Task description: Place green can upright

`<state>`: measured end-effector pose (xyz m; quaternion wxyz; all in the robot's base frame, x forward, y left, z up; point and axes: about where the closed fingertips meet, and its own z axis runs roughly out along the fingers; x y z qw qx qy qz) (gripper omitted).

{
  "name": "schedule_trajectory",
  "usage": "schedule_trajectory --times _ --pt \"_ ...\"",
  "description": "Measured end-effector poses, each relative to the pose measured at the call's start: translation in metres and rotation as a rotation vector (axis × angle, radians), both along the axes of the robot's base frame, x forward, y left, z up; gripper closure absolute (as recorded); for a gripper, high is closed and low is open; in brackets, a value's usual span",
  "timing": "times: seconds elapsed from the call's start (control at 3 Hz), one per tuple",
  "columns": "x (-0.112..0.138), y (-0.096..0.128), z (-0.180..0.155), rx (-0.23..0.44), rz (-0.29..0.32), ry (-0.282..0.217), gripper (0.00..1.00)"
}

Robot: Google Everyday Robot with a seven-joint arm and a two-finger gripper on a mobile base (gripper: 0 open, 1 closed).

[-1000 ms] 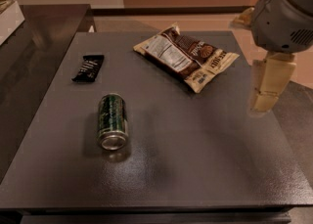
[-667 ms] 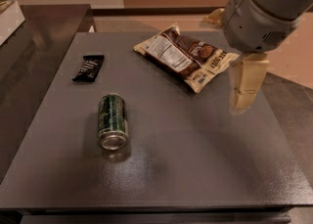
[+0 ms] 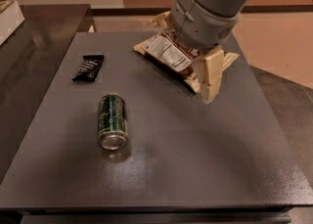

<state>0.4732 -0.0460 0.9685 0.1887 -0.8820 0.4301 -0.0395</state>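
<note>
The green can (image 3: 112, 119) lies on its side on the dark grey table (image 3: 205, 164), left of the middle, with one silver end facing the front edge. My gripper (image 3: 211, 90) hangs from the big grey arm (image 3: 205, 8) above the table. It is to the right of the can, a little farther back and well apart from it, with nothing seen in it. The arm hides part of the snack bag behind it.
A flat black candy bar wrapper (image 3: 88, 67) lies at the back left. A brown and white snack bag (image 3: 166, 54) lies at the back middle, partly under the arm. A dark counter (image 3: 29, 42) adjoins the table's left side. Light floor shows at the right.
The arm and gripper have moved left from the table's right edge toward its middle, now over the snack bag's right end. The can has not moved.
</note>
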Motion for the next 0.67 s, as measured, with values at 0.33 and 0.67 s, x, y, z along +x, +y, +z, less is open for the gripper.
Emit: schedule_trajectory --times 0.33,0.67 --pt "0.001 0.028 -0.005 -0.042 0.222 -0.031 0.00" --pt "-0.007 0.051 -0.012 -0.084 0.418 -0.053 0.00"
